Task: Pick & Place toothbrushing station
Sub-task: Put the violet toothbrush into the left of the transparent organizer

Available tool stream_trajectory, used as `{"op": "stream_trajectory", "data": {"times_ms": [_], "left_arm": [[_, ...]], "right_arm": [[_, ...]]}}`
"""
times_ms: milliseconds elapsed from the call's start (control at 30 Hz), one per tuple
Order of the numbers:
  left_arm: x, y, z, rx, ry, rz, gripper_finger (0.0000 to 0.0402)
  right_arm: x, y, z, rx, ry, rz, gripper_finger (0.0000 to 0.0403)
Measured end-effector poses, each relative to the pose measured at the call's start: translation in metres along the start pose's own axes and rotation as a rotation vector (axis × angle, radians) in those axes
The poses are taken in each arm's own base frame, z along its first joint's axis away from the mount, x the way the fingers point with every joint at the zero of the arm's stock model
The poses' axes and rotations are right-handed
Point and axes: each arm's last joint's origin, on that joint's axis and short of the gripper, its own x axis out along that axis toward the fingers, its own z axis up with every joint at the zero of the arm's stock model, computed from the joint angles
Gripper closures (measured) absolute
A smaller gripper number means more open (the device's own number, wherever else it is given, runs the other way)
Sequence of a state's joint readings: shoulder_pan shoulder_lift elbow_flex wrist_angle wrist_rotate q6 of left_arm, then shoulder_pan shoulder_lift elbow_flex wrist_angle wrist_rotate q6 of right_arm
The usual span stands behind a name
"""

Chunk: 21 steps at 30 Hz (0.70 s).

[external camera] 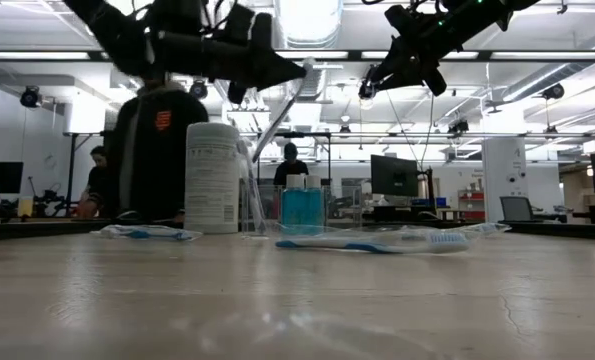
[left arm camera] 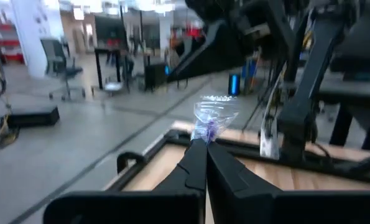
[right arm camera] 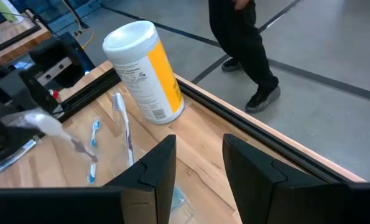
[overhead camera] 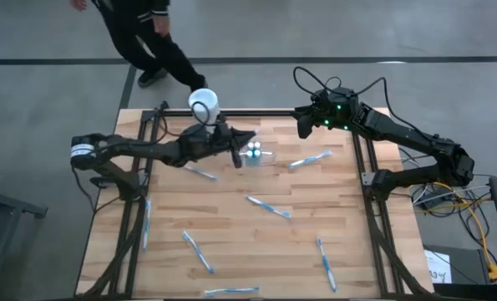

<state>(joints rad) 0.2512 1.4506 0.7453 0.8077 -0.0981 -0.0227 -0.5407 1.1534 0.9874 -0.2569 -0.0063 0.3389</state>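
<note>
Left gripper (overhead camera: 238, 156) clenched on a toothbrush (left arm camera: 211, 118) (wrapped) above the holder (overhead camera: 256, 153), white cylinder (overhead camera: 204, 104) at its 11 o'clock; right gripper (overhead camera: 302, 127) released, empty

I see the white container (overhead camera: 203, 105) standing at the table's (overhead camera: 231, 226) far edge. The toothbrushing station (overhead camera: 259, 155) sits just right of it, slightly nearer me. Toothbrushes (overhead camera: 268, 206) lie scattered nearer still.
</note>
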Motion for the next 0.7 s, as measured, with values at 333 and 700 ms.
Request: {"op": "stream_trajectory", "data": {"times_ms": [333, 700], "left_arm": [[-0.019, 0.032, -0.023, -0.051, -0.047, -0.035, 0.0399], [-0.019, 0.045, -0.019, -0.078, -0.133, -0.122, 0.04]], "right_arm": [[0.0, 0.0, 0.0, 0.0, 0.0, 0.0, 0.0275], [0.0, 0.0, 0.0, 0.0, 0.0, 0.0, 0.0275]]}}
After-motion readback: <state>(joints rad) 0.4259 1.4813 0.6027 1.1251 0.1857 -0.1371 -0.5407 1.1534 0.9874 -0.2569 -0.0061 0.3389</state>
